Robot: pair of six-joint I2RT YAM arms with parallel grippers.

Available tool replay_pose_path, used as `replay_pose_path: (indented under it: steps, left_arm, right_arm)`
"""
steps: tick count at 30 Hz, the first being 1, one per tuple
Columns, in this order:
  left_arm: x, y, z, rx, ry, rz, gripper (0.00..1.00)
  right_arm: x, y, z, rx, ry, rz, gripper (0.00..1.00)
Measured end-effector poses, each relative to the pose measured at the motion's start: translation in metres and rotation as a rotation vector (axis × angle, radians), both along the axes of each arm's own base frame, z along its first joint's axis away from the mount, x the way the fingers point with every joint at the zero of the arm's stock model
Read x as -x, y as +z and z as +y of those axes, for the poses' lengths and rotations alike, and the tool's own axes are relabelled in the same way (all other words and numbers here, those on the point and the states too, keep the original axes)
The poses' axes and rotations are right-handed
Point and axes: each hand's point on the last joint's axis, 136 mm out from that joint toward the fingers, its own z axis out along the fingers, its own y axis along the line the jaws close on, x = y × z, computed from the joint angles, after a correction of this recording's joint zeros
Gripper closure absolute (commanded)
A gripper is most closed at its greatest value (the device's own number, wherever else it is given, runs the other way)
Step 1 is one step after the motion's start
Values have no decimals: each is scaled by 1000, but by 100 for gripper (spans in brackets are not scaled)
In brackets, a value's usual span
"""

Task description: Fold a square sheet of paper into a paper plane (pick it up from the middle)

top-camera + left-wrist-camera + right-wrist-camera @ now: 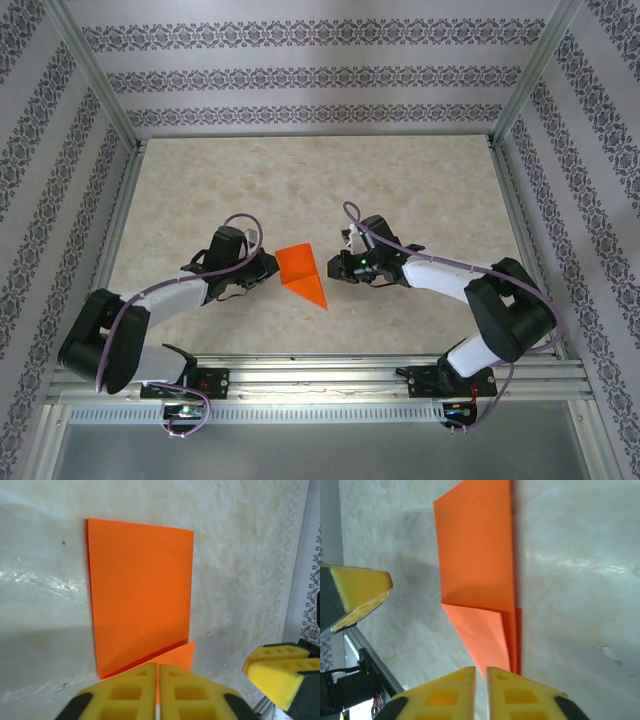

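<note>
Paper plane (pixel 302 272): half-folded, flat on the table (pixel 300 190) between the two grippers; long axis runs far-left to near-right, pointed tip near-right, square end far.
Material: thin bright orange paper, smooth, sharp creases; one corner flap folded over at the pointed end.
Table: pale marbled surface, somewhat glossy.
Left gripper (pixel 157 690): yellow foam pads, jaws nearly together with a thin slit, at the paper's left edge; grip on the sheet cannot be told.
Right gripper (pixel 481 687): same yellow pads, narrow gap, at the paper's right edge; contact unclear.

grippers (pixel 300 268) flank paper (pixel 301 272), table (pixel 300 180) beyond free
</note>
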Motion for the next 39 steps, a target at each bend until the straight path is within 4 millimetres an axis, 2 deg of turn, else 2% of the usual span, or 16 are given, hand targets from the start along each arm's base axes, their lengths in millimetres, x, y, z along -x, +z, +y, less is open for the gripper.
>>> replay_pose_path:
  steps: [4,8,16,21,35,39]
  left_arm:
    - [5,-8,0,19,6,17,74]
    - [9,-11,2,20,13,20,70]
    - [6,3,2,33,18,-26,69]
    - [7,3,3,31,19,-22,69]
    - [10,-8,2,23,14,14,69]
    - [10,-10,2,22,11,23,69]
  right_arm:
    - [-1,-4,-2,8,-8,8,78]
    - [-2,-14,-1,25,-8,37,77]
    - [-7,-20,8,18,11,67,75]
    - [-9,-25,19,10,41,89,78]
    - [-11,-33,28,-1,66,133,84]
    - [-10,-33,30,-7,73,141,82]
